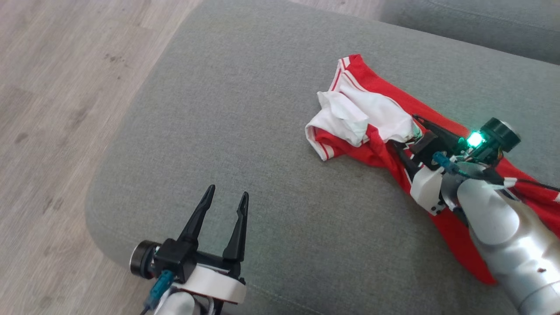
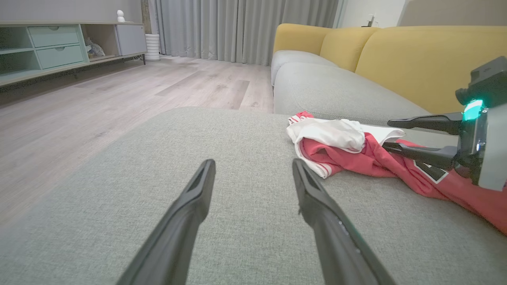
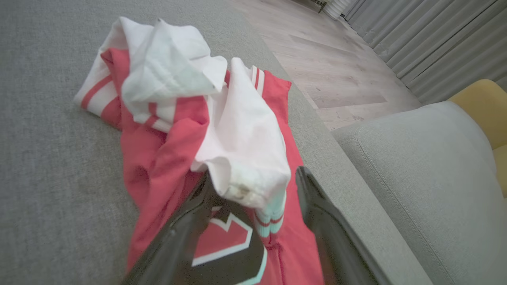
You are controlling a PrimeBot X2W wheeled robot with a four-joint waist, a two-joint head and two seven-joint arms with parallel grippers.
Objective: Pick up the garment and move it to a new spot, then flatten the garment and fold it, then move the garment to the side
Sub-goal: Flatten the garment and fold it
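A crumpled red and white garment [image 1: 365,83] lies on the right half of the grey cushion [image 1: 245,113], part of it passing under my right arm. My right gripper [image 1: 404,130] is down on the garment and open. Its two fingers stand either side of a bunched white fold [image 3: 245,158] without pinching it. The left wrist view shows the garment [image 2: 340,136] with the right gripper [image 2: 387,134] at its near end. My left gripper [image 1: 228,191] hovers open over bare cushion near the front left edge, well apart from the cloth, with nothing between its fingers [image 2: 198,190].
The cushion's rounded edge drops to a wooden floor [image 1: 57,87] on the left. Another grey seat [image 2: 317,79] with yellow backrests [image 2: 416,59] lies beyond the garment. A low cabinet [image 2: 59,43] and curtains [image 2: 237,27] stand across the room.
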